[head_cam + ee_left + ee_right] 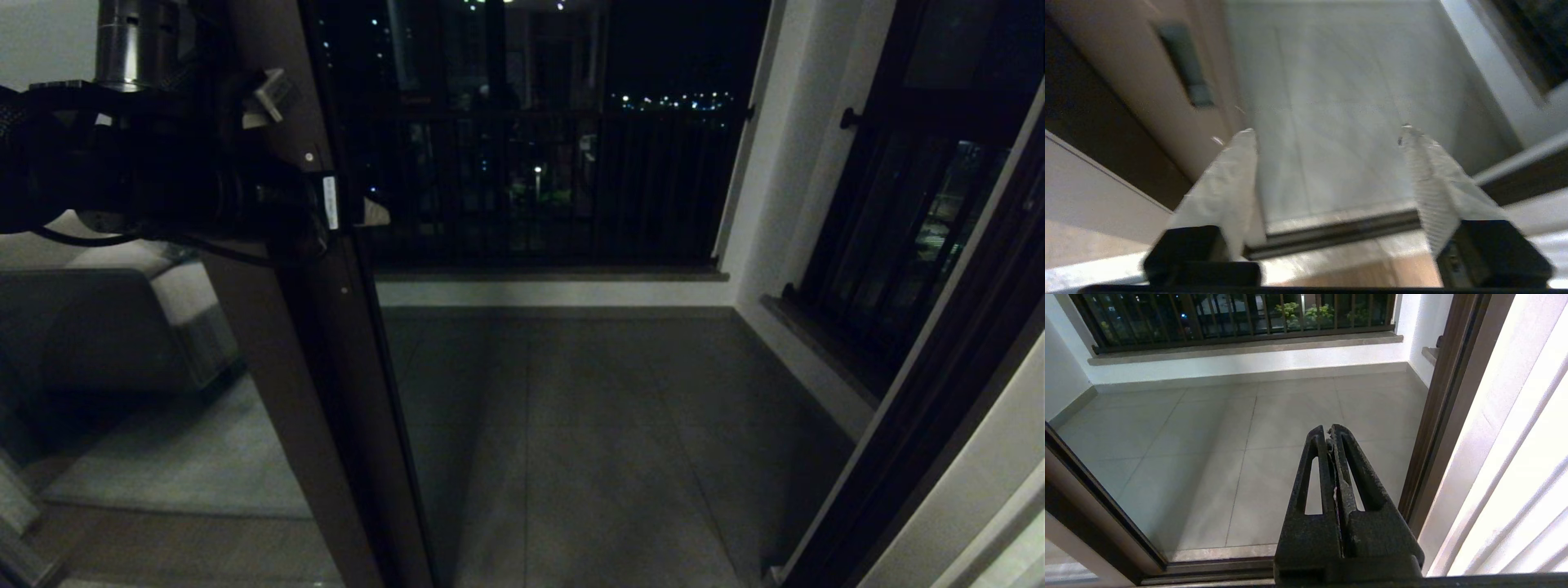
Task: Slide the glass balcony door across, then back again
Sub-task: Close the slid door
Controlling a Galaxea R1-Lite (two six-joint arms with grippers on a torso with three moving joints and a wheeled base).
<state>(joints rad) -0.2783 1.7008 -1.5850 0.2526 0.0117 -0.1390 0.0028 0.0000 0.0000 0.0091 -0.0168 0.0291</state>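
Observation:
The glass balcony door (326,367) has its dark brown stile at the left of a wide opening. In the left wrist view the stile (1147,81) shows its recessed handle slot (1186,65). My left gripper (367,214) is raised at the stile's edge and open (1327,128). One white padded finger (1233,183) lies along that edge. Only the balcony floor and the track show between the fingers. My right gripper (1329,430) is shut and empty, low over the threshold; it is out of the head view.
The floor track (1331,234) runs across the threshold. The fixed door jamb (1437,416) stands at the right. A railing (539,188) closes the balcony's far side. A dark barred window (898,212) is on the right wall. A sofa (122,327) shows through the glass.

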